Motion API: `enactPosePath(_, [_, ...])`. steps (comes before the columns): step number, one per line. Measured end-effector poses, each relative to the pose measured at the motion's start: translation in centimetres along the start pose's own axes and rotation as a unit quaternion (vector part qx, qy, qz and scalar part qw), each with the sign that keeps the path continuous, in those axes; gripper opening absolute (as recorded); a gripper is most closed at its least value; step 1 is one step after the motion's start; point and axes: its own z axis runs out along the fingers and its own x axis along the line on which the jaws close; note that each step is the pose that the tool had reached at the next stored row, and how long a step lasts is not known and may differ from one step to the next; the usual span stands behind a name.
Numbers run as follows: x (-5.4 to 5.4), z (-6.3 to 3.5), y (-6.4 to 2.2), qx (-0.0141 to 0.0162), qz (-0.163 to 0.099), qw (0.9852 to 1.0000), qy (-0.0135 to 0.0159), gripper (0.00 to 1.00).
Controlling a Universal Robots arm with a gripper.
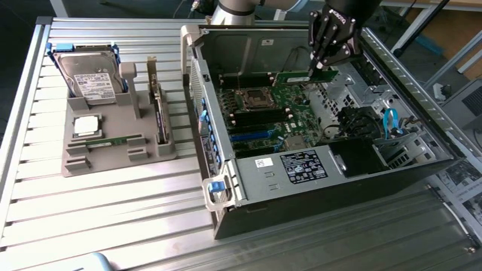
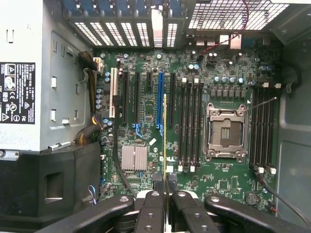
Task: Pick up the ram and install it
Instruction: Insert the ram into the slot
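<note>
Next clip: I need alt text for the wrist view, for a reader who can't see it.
The gripper is shut on the ram, seen edge-on as a thin strip held over the motherboard inside an open computer case. Black memory slots and an empty processor socket sit on the board nearby.

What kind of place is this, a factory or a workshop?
Probably a robotics lab or test bench for computer assembly. An open PC case sits on a slatted metal table, a grey jig beside it holds a hard drive, and a robot gripper holds the ram over the motherboard.
</note>
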Motion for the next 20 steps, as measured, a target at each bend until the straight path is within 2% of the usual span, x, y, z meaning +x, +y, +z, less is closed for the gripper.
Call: enactPosePath(20, [-0.02,0.59,-0.02,0.0000,0.000,1.0000,0.0000,0.13])
